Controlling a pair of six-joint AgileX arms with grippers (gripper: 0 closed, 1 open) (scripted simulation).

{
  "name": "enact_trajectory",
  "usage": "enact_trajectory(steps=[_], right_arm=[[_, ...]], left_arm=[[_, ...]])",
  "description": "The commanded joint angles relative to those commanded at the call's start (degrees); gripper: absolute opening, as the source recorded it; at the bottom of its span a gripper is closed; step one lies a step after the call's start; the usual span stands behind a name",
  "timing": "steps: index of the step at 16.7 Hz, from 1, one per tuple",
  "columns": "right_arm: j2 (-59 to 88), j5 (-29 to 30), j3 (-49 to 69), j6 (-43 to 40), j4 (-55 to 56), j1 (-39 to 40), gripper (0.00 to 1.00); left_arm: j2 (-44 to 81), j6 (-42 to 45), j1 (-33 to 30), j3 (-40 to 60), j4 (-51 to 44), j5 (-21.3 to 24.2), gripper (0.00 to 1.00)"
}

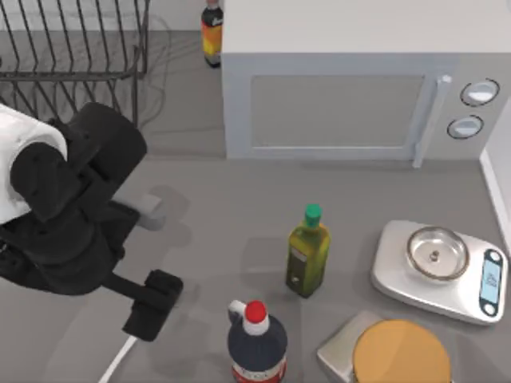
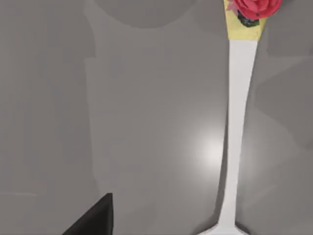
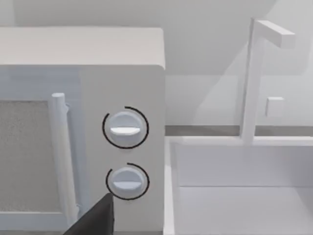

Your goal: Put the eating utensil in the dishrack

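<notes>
Your left gripper [image 1: 148,307] hangs low over the counter [image 1: 223,215] at the top view's lower left, above the eating utensil [image 1: 118,361]. A short white stretch of the utensil shows just past the gripper, running to the bottom edge. In the left wrist view the eating utensil [image 2: 238,117] lies flat on the bare counter [image 2: 122,122]: a slim white handle that widens toward one end, with a yellow collar and a pink-red knob [image 2: 257,6] at the other. It is not yet held. One dark fingertip [image 2: 95,220] sits in the corner of that view, well apart from the handle. Whether the left gripper is open or closed, you cannot tell from these views.

Handling, as judgement: the utensil looks light and stiff, likely hard plastic or ceramic, and its smooth gloss suggests it may slip. It lies low on the counter, so there is little height for your fingers to get around. Take it across the narrow mid-handle, not on the knob, which is uneven and could twist out. A grip near the middle should keep it from swinging on the lift.

The dishrack [image 1: 76,48] stands at the top view's upper left, well apart from the utensil; the thin tines leave narrow slots, so orientation at release will matter.

Your right arm is parked; its wrist view faces the microwave [image 3: 83,127], and its gripper state cannot be told either.
</notes>
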Motion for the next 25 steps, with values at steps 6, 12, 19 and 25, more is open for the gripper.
enact_trajectory(steps=[6, 12, 19, 25], right_arm=[[0.0, 0.0, 0.0, 0.0, 0.0, 0.0, 1.0], [0.0, 0.0, 0.0, 0.0, 0.0, 0.0, 1.0], [0.0, 0.0, 0.0, 0.0, 0.0, 0.0, 1.0], [0.0, 0.0, 0.0, 0.0, 0.0, 0.0, 1.0]], left_arm=[[4.27, -0.31, -1.75, 3.41, -3.0, -0.01, 1.0], [6.13, -0.11, -1.56, 0.84, 1.34, -0.01, 1.0], [15.39, 0.08, -1.55, -9.05, 20.82, 0.0, 1.0], [16.4, 0.09, -1.55, -10.07, 22.61, 0.0, 1.0]])
